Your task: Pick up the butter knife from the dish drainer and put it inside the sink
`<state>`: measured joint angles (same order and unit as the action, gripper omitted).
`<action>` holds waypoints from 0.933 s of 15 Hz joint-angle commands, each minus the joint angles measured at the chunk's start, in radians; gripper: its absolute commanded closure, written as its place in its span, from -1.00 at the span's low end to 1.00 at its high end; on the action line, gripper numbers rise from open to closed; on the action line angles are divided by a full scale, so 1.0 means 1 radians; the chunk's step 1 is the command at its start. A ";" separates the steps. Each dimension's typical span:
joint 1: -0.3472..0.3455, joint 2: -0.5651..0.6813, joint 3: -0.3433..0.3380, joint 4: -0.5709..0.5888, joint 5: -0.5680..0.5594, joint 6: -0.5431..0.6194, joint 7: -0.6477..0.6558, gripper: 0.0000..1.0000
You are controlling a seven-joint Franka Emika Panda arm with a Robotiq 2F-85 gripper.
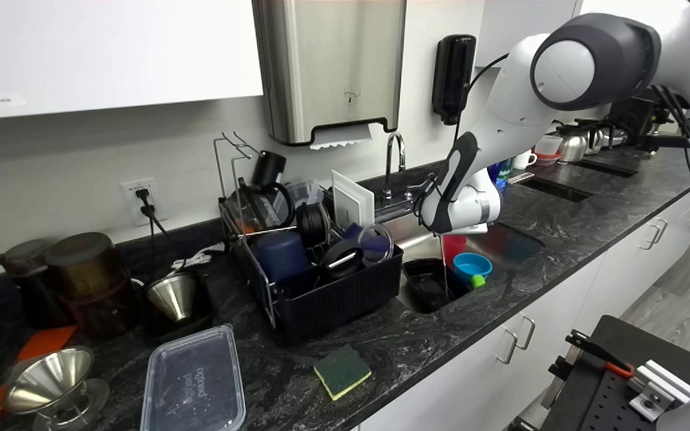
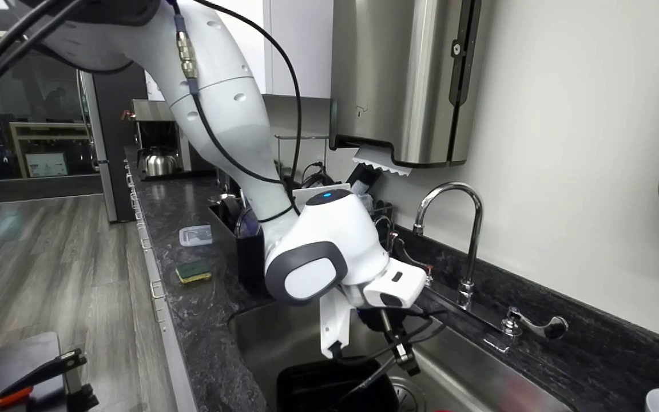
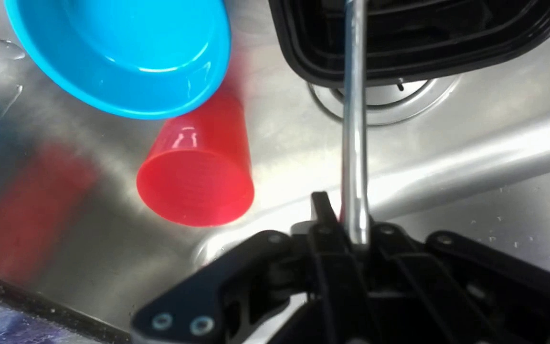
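The gripper [image 3: 353,228], jaws nearly together, grips the butter knife [image 3: 355,119] over the sink [image 2: 472,366]. In the sink are 1 black tub [image 3: 428,48], 1 red cup [image 3: 203,165] and 1 blue container [image 3: 134,52]; the dish drainer [image 1: 339,305] stands beside the sink.

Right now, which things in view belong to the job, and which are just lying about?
For the job: butter knife, gripper shut on it, dish drainer, stainless-steel sink.
Lying about: red cup, blue bowl, black plastic tub, scouring sponge, clear plastic container.
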<state>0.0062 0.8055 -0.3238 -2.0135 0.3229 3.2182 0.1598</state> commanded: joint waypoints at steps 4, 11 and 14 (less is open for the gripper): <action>0.014 0.027 -0.013 0.015 -0.030 -0.008 0.033 0.95; 0.023 0.031 -0.010 0.015 -0.034 -0.011 0.030 0.95; 0.025 0.035 -0.009 0.015 -0.036 -0.011 0.028 0.95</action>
<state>0.0263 0.8267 -0.3242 -2.0092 0.3196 3.2164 0.1618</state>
